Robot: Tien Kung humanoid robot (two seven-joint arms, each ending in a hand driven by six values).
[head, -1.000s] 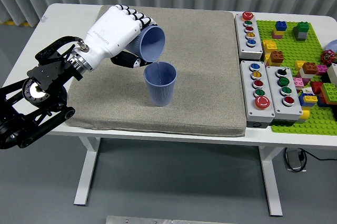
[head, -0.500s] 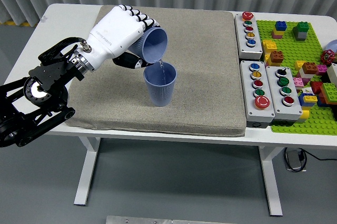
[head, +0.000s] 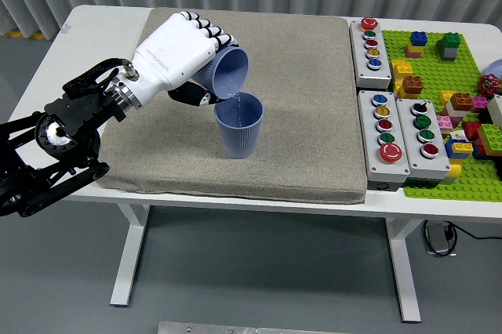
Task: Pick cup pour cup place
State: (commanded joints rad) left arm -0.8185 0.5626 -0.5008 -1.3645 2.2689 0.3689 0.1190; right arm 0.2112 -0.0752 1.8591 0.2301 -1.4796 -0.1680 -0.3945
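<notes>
1. The left robot hand (head: pixel 176 56), white-shelled with black finger joints, comes in from the left on a black arm (head: pixel 55 150) and is clamped around a blue plastic cup (head: pixel 226 74).
2. That held cup is tipped well over, its open mouth facing right and downward, its lower rim just above the left rim of a second cup.
3. A thin stream of clear liquid (head: pixel 236 100) falls from the tilted cup's lip into the cup below.
4. The second blue ribbed cup (head: pixel 238 125) stands upright near the middle of a grey fabric mat (head: pixel 306 99), apart from the robot hand.
5. The mat covers most of the white desk (head: pixel 94 28), whose bare surface shows at the far left corner.
6. To the right of the mat lie three grey button boxes (head: pixel 390 110) with coloured push-buttons: one at the back and two side by side nearer the front.
7. Further right is a green building-brick baseplate (head: pixel 463 75) scattered with coloured bricks (head: pixel 463 126).
</notes>
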